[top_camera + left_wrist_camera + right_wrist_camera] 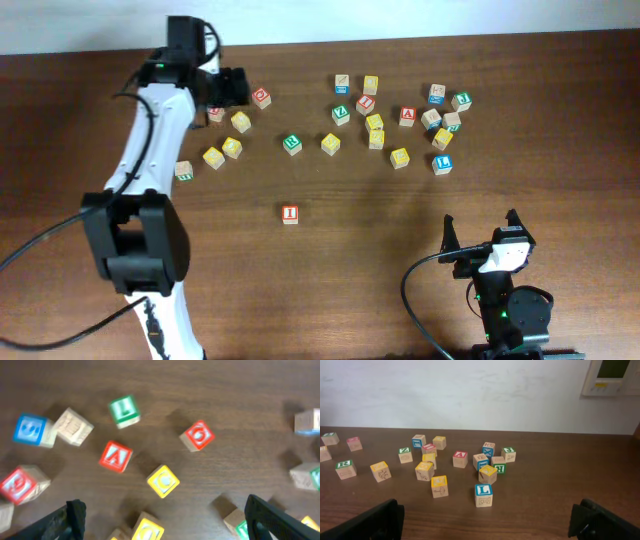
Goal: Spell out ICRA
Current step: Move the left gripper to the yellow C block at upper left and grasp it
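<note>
Left gripper (164, 506) spread wide and empty above yellow C block (163, 480); red I block (290, 213) alone, well apart. Risk of pinching the diagonally turned C by its corners and spinning it away, or bumping red A block (116, 456) nearby.

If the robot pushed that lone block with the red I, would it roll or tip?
The I block looks like a wooden cube, so it is probably stiff, not squashy. It sits flat on the table, so a push would likely slide it rather than roll it. No other block is close by, so it should not bump a neighbour.
</note>
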`<state>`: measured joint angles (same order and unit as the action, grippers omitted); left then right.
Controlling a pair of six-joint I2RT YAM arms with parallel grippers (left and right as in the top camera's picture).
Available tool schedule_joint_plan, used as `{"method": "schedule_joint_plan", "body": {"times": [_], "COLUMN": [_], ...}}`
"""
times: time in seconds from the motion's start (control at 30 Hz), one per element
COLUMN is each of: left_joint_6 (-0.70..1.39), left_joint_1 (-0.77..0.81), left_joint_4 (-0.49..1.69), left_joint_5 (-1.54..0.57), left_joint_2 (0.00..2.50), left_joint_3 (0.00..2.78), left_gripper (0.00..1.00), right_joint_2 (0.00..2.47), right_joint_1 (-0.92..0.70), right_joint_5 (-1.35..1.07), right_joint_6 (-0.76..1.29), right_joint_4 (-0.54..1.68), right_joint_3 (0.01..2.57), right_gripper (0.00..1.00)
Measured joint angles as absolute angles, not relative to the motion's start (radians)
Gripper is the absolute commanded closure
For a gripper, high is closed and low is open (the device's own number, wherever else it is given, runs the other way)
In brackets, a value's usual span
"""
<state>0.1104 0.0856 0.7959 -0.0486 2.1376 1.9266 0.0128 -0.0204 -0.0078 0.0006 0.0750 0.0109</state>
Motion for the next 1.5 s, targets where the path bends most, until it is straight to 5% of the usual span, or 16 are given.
{"method": "schedule_joint_plan", "body": {"times": [0.23,0.37,0.43,0.77,1.0,1.5], "left_joint_6": [-0.024,0.074,0.147,0.257,0.543,0.709], "left_joint_1": [0.126,0.123,0.123,0.121,0.131,0.209], "left_joint_4": [0.762,0.811,0.875,1.04,1.066,1.015], "left_joint_5": [-0.009,-0.003,-0.003,-0.248,-0.087,0.165], "left_joint_2": [2.227,2.248,2.248,2.249,2.249,2.327], "left_joint_3": [1.926,1.926,1.938,2.041,2.041,2.044], "left_gripper": [0.12,0.15,0.01,0.01,0.01,0.03], "right_joint_2": [0.013,0.013,0.013,0.013,0.013,0.013], "right_joint_1": [-0.02,-0.02,-0.02,-0.02,-0.02,-0.02], "right_joint_5": [-0.008,-0.008,-0.007,-0.008,-0.007,-0.007], "right_joint_6": [0.001,0.001,0.0,0.0,0.001,0.0], "right_joint_4": [0.075,0.075,0.075,0.075,0.075,0.075], "right_joint_3": [0.011,0.011,0.011,0.011,0.011,0.011], "right_gripper": [0.02,0.01,0.02,0.02,0.02,0.02]}}
